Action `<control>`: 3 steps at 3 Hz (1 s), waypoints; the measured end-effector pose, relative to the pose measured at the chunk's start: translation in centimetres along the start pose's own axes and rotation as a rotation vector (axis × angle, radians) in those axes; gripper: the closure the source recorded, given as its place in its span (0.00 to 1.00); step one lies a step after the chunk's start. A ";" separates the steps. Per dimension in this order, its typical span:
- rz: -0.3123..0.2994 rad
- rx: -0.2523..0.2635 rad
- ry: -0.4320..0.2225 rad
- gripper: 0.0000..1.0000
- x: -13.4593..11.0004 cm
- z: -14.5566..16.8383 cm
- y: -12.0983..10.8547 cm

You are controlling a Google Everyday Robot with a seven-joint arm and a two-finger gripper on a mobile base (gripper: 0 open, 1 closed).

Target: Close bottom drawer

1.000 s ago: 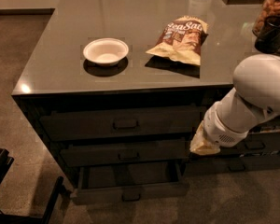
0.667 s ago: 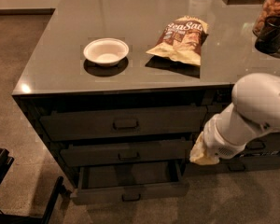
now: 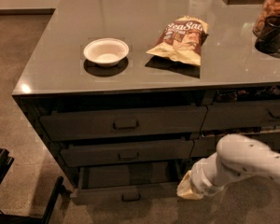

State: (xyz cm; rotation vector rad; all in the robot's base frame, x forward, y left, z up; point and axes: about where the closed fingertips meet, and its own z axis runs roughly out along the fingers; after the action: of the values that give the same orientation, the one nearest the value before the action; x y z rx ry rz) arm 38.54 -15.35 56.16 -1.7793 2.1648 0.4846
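grey-brown and slim-fronted, the bottom drawer (image 3: 107,193) stands pulled out at the foot of the desk (image 3: 56,73), lowest of the wide left stack. the claw (image 3: 188,191) hangs low, just beside the drawer's right end, likely set there to push the front inward. whether the claw is wide or narrow i cannot tell; it shows only as a pale yellowish shape. the arm (image 3: 242,162) runs off the right edge, and the drawer's inside is too dark to read.

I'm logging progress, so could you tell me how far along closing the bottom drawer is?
Done: nothing yet; the bottom drawer stands pulled out, its inside showing. In hand: the gripper is low, by the open drawer's front corner. Left: pushing the front in flush.
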 end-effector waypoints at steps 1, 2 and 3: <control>0.027 -0.052 -0.031 1.00 0.9 3.3 0.6; 0.028 -0.053 -0.031 1.00 0.9 3.3 0.6; 0.011 -0.053 -0.045 1.00 1.8 4.7 0.2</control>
State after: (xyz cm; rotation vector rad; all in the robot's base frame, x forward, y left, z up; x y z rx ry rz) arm 38.11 -14.82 51.21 -1.7677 2.1510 0.5847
